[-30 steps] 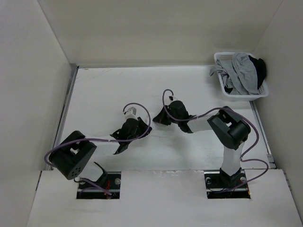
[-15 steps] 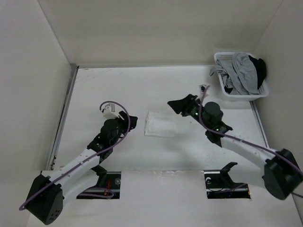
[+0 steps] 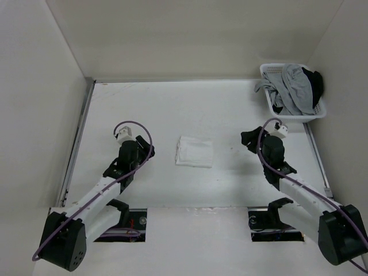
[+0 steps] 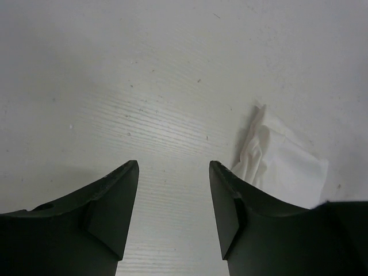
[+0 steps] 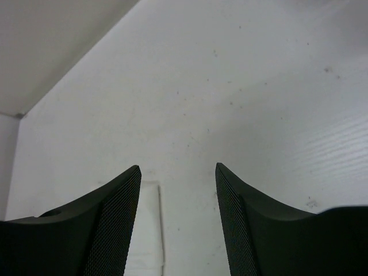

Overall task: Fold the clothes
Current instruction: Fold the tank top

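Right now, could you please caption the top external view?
Folded white garment lies between the open left tool and open right tool, untouched.

table (image 3: 144, 103) | white garment (image 3: 194, 152) folded, centre | basket (image 3: 299, 117) far-right corner

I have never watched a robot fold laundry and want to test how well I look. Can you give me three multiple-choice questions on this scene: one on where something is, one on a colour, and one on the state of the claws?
1. Where does the folded white garment lie?
A. at the far left corner
B. in the middle of the table
C. hanging over the near edge

2. What colour is the basket at the far right corner?
A. white
B. blue
C. red

3. How do the left gripper and the right gripper stand?
A. both open, holding nothing
B. both shut on cloth
C. one open, one shut

Answers:
1 B: the top view shows it mid-table.
2 A: its slatted wall is white.
3 A: each wrist view shows bare table between the spread fingers.
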Action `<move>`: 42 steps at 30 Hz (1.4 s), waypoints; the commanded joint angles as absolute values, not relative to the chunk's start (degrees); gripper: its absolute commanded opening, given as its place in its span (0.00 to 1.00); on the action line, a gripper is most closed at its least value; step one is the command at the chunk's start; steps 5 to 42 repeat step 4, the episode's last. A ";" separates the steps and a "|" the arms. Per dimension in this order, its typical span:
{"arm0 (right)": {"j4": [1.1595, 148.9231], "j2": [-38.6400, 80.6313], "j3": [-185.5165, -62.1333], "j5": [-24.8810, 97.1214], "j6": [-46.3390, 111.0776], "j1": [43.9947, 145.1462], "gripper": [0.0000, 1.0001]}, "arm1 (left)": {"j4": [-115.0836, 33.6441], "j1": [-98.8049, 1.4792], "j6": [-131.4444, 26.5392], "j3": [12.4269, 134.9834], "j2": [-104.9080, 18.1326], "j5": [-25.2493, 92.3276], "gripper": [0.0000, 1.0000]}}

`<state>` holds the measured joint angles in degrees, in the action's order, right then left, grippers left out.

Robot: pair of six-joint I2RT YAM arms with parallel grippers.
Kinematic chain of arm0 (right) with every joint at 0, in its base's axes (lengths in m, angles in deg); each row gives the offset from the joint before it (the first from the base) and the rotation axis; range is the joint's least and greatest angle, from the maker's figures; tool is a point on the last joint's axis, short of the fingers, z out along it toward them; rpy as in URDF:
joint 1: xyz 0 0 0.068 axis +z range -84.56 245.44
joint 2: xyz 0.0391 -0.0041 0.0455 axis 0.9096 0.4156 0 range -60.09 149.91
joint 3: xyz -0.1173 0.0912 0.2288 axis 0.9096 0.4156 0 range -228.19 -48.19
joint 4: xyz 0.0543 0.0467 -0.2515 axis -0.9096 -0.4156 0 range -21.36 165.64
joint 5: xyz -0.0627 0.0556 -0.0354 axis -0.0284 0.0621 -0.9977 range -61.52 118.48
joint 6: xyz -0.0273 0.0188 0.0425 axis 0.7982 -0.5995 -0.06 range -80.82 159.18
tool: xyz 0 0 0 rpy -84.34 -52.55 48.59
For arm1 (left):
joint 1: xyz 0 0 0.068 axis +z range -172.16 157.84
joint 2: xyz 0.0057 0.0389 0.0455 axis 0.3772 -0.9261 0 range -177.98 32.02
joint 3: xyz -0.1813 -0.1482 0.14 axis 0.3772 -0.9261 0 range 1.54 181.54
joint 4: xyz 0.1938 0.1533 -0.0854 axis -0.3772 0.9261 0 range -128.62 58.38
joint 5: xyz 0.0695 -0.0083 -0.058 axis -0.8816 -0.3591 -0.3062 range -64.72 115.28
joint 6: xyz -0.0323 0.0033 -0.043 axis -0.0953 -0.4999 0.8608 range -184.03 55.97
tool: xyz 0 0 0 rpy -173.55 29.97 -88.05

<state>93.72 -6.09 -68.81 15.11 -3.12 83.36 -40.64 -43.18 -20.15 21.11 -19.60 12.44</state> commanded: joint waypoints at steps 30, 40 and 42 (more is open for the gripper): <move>96.55 -4.89 -67.97 13.19 -4.67 83.42 0.59 | -41.60 -44.26 -22.72 24.91 -21.94 12.27 0.52; 96.55 -4.89 -67.97 13.19 -4.67 83.42 0.59 | -41.60 -44.26 -22.72 24.91 -21.94 12.27 0.52; 96.55 -4.89 -67.97 13.19 -4.67 83.42 0.59 | -41.60 -44.26 -22.72 24.91 -21.94 12.27 0.52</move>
